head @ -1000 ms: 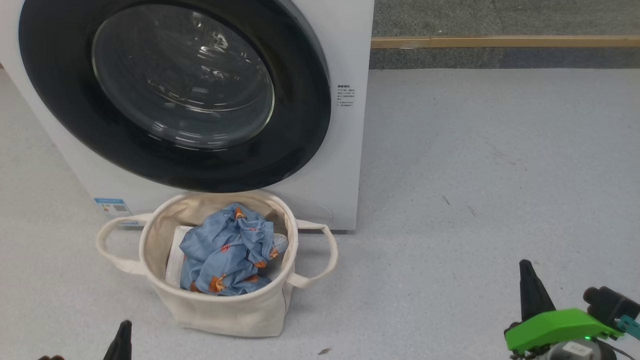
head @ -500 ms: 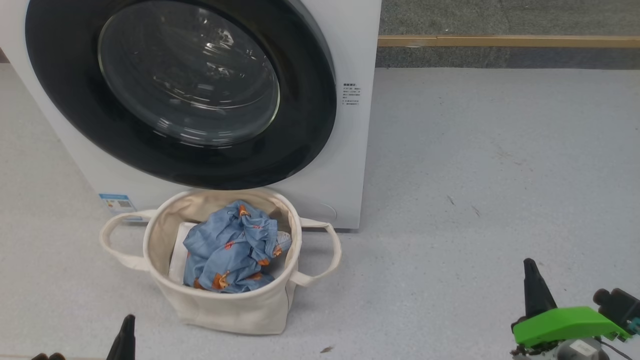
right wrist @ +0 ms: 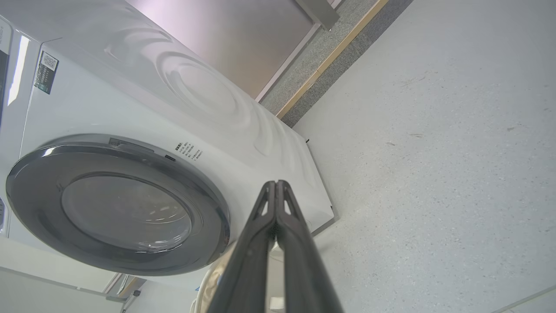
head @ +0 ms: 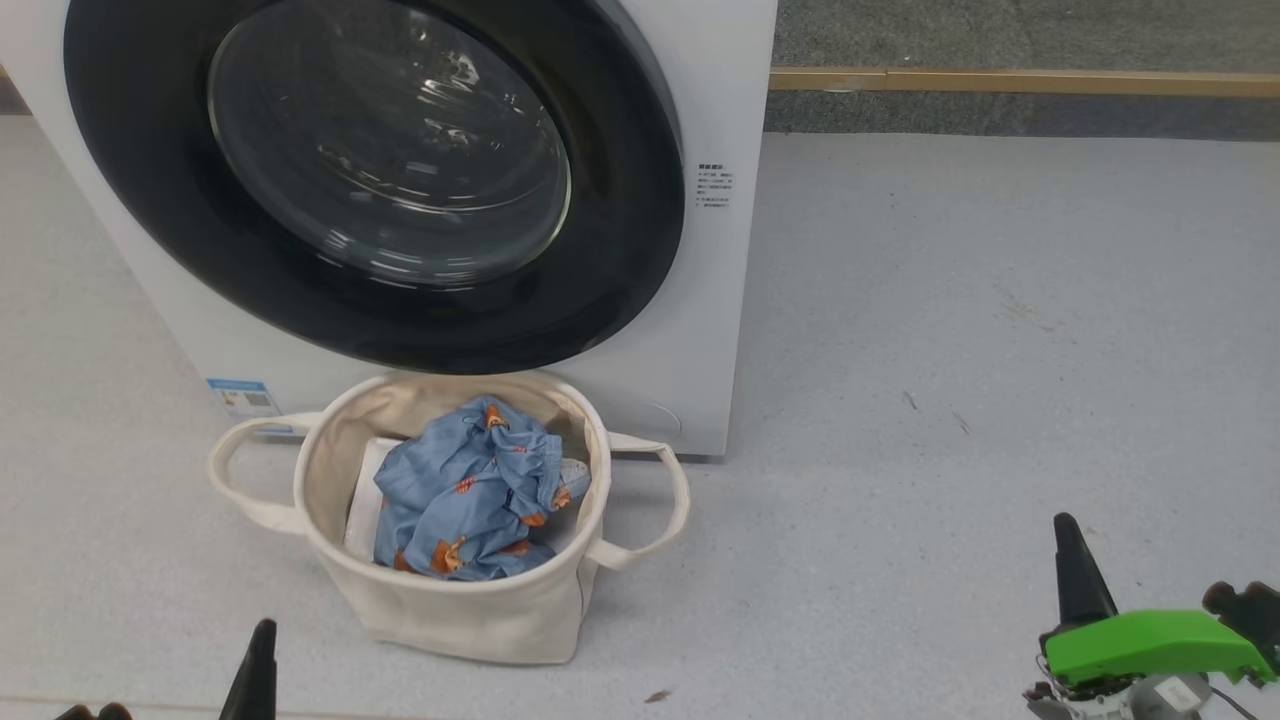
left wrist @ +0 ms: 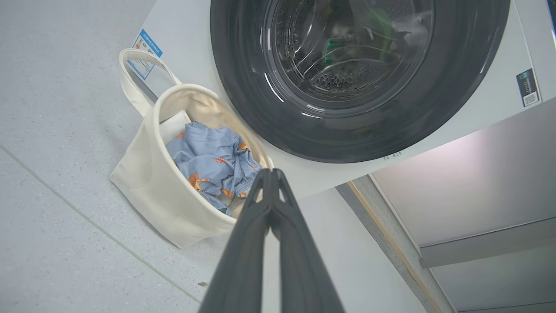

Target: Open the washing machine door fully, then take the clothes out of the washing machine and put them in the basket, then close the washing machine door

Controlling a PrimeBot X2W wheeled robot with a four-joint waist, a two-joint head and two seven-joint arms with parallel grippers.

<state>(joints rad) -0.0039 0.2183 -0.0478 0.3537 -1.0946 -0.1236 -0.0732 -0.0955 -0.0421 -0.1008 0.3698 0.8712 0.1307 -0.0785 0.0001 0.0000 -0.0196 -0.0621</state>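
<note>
The white washing machine [head: 715, 330] fills the upper left of the head view, and its black-ringed glass door [head: 390, 170] lies shut flat against the front. In front of it on the floor stands the cream basket [head: 470, 610], holding blue clothes [head: 470, 495] with orange figures on top of a white folded sheet. My left gripper [head: 262, 640] is shut and empty at the bottom left, short of the basket. At the bottom right, far from the machine, my right gripper [head: 1068, 535] is also shut and empty. Both wrist views show the fingers pressed together: left gripper [left wrist: 270, 171], right gripper [right wrist: 276, 183].
Grey floor [head: 980, 380] spreads wide to the right of the machine. A wooden strip [head: 1020, 80] and a dark band run along the wall at the top right. A blue sticker [head: 240, 397] sits low on the washer's front.
The whole head view has shifted a little, so the machine and basket sit slightly further right in the picture. Both grippers stay shut; both have turned a little.
</note>
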